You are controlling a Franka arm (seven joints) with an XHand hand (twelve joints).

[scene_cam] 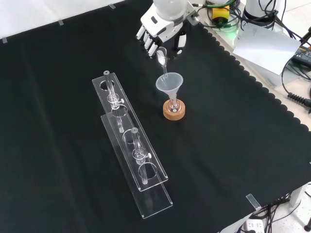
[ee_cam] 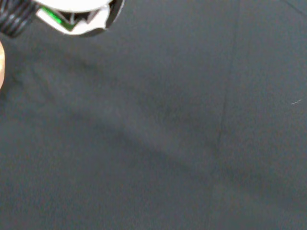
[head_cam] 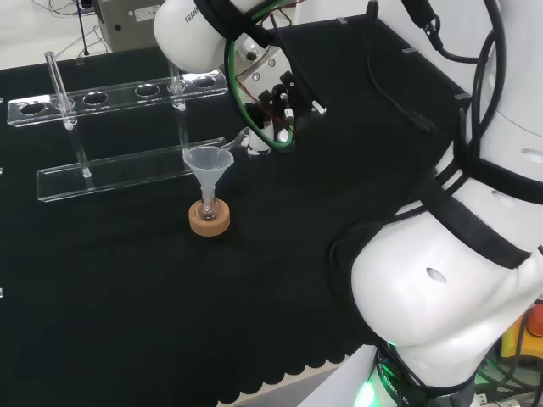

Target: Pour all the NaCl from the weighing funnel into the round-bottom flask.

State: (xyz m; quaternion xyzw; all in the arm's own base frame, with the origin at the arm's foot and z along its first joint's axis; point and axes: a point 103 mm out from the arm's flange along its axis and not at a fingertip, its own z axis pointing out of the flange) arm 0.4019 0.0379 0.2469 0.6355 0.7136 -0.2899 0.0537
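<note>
A small round-bottom flask [scene_cam: 173, 104] [head_cam: 209, 206] stands on a cork ring [scene_cam: 174, 113] [head_cam: 209, 221] with a clear plastic funnel [scene_cam: 169, 83] [head_cam: 208, 161] in its neck. The hand [scene_cam: 159, 30] [head_cam: 273, 114] hovers just beyond the funnel, its fingers curled round a clear glass weighing funnel [scene_cam: 162, 58] [head_cam: 238, 140]. The weighing funnel is tilted, spout down over the plastic funnel's mouth. I cannot tell how much salt is in it or in the flask. The wrist view looks down on black cloth, with a sliver of the cork ring [ee_cam: 1, 64] at its edge.
A long clear acrylic test-tube rack [scene_cam: 130, 143] [head_cam: 119, 127] holding a few glass tubes stands beside the flask, left of it in the front view. The cloth's scalloped edge [scene_cam: 252, 82] runs behind the hand. The arm's white links [head_cam: 441, 280] fill the head view's right.
</note>
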